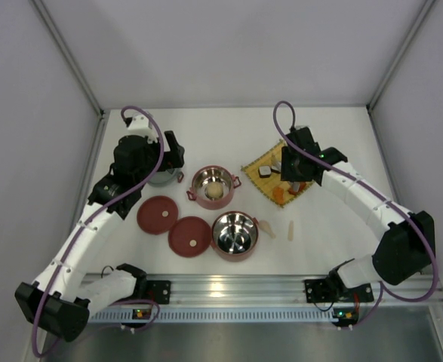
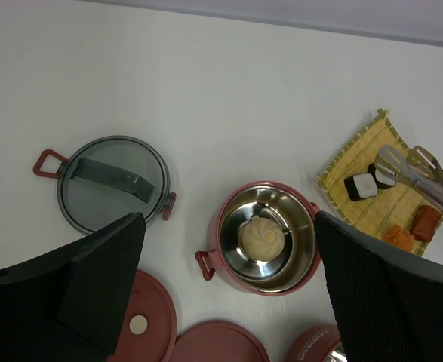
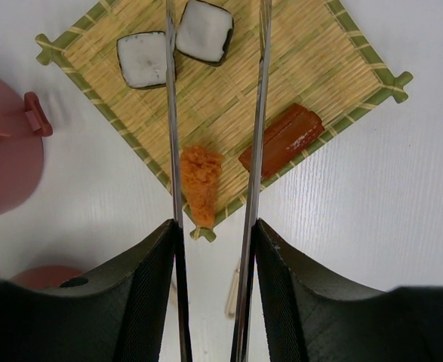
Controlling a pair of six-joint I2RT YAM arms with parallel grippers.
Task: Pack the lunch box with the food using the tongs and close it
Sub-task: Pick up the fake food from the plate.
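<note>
My right gripper [image 3: 215, 230] is shut on the silvery tongs [image 3: 254, 162], whose two blades reach out over the yellow mat [image 3: 229, 90]. Between and beside the blades lie two black-wrapped white rolls [image 3: 143, 59] [image 3: 204, 30], a crumbly orange piece [image 3: 201, 183] and an orange slab [image 3: 281, 139]. The tongs' tips are out of frame in the right wrist view; the left wrist view shows the tongs [image 2: 417, 175] apart over the mat. One maroon bowl [image 1: 213, 186] holds a pale round bun [image 2: 261, 237]. The second bowl [image 1: 235, 234] is empty. My left gripper [image 2: 229, 290] hangs open above the table.
Two flat maroon lids [image 1: 158, 214] [image 1: 190, 235] lie left of the empty bowl. A grey round lid with a strap handle [image 2: 113, 183] sits under my left arm. A small beige spoon [image 1: 266, 228] and stick [image 1: 288, 229] lie right of the empty bowl.
</note>
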